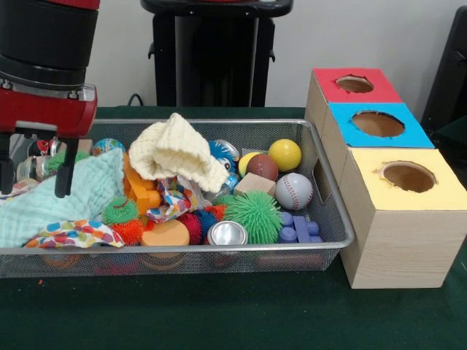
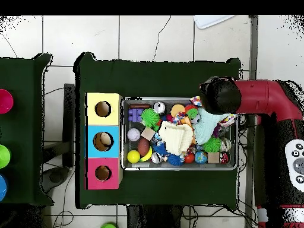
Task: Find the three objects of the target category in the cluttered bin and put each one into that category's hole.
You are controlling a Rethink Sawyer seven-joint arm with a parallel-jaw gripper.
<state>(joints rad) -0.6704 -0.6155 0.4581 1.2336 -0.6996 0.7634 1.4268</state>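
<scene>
Two dark fingers (image 1: 66, 171) of the gripper (image 1: 36, 166) are hanging apart at the far left of the front view, spread wide with nothing between them, their tips just above a pale green cloth (image 1: 58, 200) at the left end of the wire basket (image 1: 332, 219). A patterned cloth (image 1: 73, 235) is lying at the basket's near left corner, and small orange (image 1: 130, 232) and green spiky balls (image 1: 120, 212) are sitting just right of the green cloth. Toward the middle, a cream knitted piece (image 1: 179, 153) is draping over an orange toy (image 1: 140, 191), so I cannot tell whether any plush animal is lying under it; no tiger-striped or pale yellow plush is showing in either view. Near the front rim a silver can end (image 1: 227, 234) is resting beside a large green spiky ball (image 1: 252, 215). Farther right, a brown football (image 1: 262, 167), a yellow ball (image 1: 284, 154), a baseball (image 1: 294, 191) and blue blocks (image 1: 299, 230) are filling the basket's right end. Right of the basket, three wooden boxes are standing in a row touching one another: the yellow-topped one (image 1: 419, 186) nearest, the blue-topped one (image 1: 378, 125) in the middle, and the red-surround hole (image 1: 354, 84) farthest away, well apart from the gripper.
</scene>
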